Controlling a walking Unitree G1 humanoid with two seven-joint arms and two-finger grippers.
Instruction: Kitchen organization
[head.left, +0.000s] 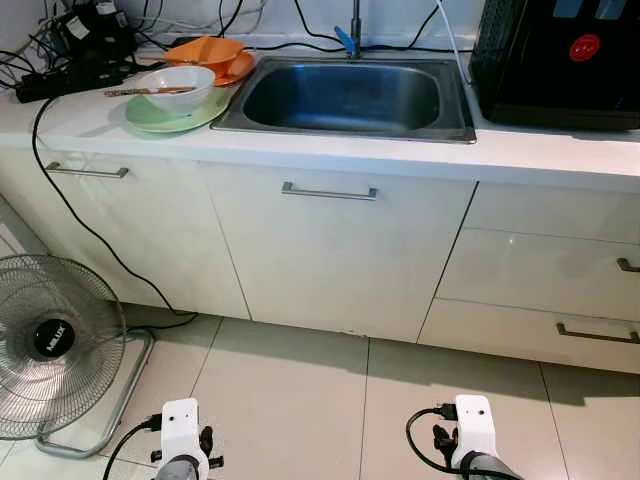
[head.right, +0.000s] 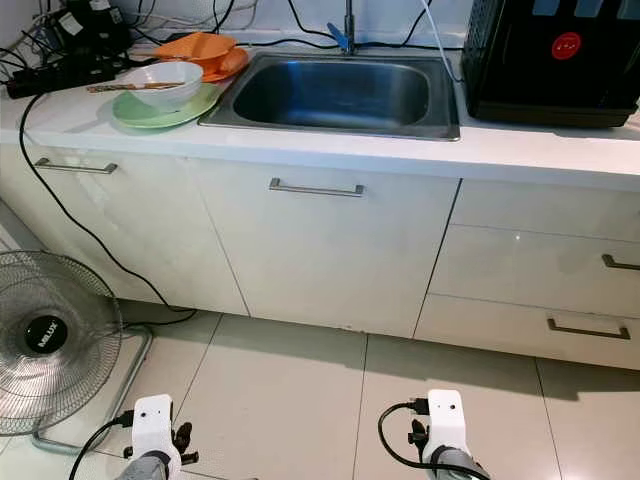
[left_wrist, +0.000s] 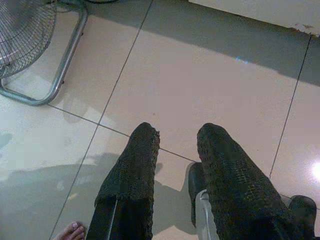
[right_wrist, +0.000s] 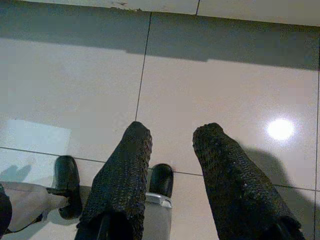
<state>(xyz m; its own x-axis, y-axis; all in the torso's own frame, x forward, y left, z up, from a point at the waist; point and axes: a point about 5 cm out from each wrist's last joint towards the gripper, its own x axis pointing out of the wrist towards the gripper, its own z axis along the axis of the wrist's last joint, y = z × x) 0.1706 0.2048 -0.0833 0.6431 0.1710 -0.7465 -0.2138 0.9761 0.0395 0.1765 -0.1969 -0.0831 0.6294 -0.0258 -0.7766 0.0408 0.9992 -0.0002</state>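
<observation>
**Hazards Before Reaching the Counter**

My left gripper (left_wrist: 175, 150) and right gripper (right_wrist: 172, 147) both hang low over the floor tiles, fingers parted, nothing held. In the head views my arms appear at the bottom edge of the frame, well apart from the counter.

The dishes to be organized sit at the upper left of the left eye view: a white bowl (head.left: 178, 85) rests on a green plate (head.left: 170, 118), with a utensil (head.left: 148, 91) laid across the bowl's rim, and an orange dish (head.left: 208, 53) just behind. The sink (head.left: 345, 97) lies beside them, at upper centre.

Risks, as I judge them:

1. A black cable (head.left: 75, 215) drops from the counter down the cabinet front toward the standing fan (head.left: 55, 345) at lower left. Stepping left could snag it and drag the power strip (head.left: 60, 82) into the dishes.
2. The utensil is loose; lifting the bowl at a tilt could drop it.
3. A person's foot (left_wrist: 70, 231) shows near my left gripper. Stepping back could strike it.
</observation>
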